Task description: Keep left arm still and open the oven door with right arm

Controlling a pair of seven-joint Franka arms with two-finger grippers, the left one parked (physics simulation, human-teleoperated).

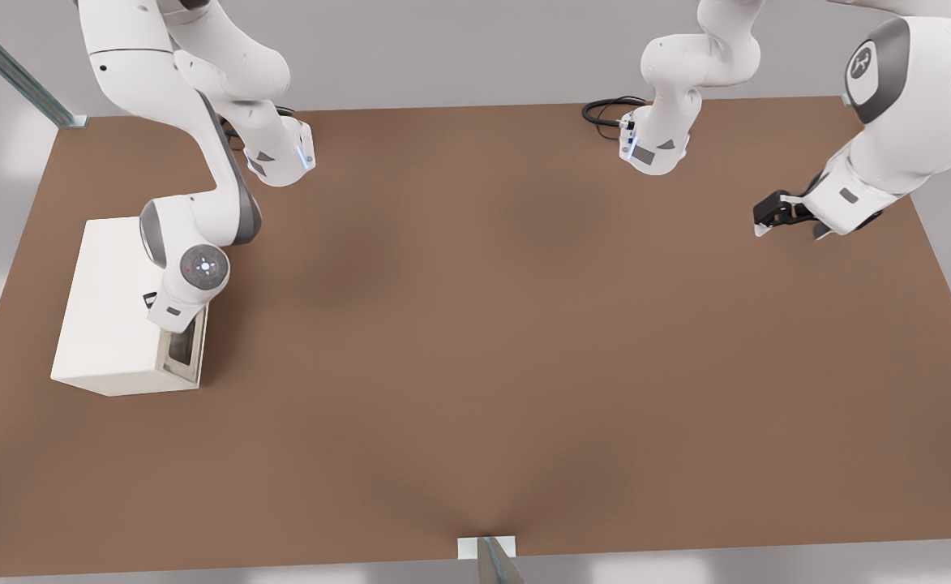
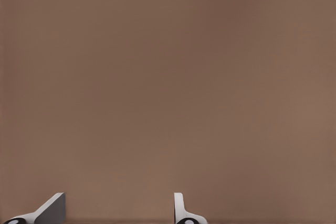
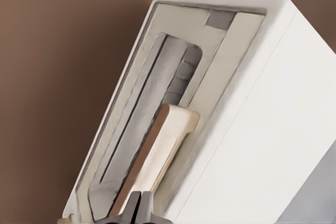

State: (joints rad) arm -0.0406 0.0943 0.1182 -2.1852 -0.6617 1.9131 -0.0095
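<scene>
Right arm at the oven. The oven (image 1: 114,312) stands on the bench (image 1: 524,365) near its edge at the front view's left, its door (image 1: 186,345) facing the front view's right; the door appears shut, lying flush in its cream frame. In the right wrist view the door (image 3: 157,114) shows a dark window and a pale tan handle (image 3: 160,153) running along the glass. The tool (image 3: 135,211) sits at the near end of that handle, with only its dark fingertips showing at the frame's edge; they appear drawn close together at the handle's end, but whether they clamp the bar or merely touch it cannot be told. In the front view the tool is hidden behind the arm's wrist, which hangs over the oven's front top edge. This placement is judged to suit the task: the wrist stands above the door so that the fingers may straddle the bar from above and swing the panel outward, away from the box. The bench is a plain, matte brown surface; beyond it the surroundings are pale grey, with metal rails at the far corner and the near edge.
</scene>
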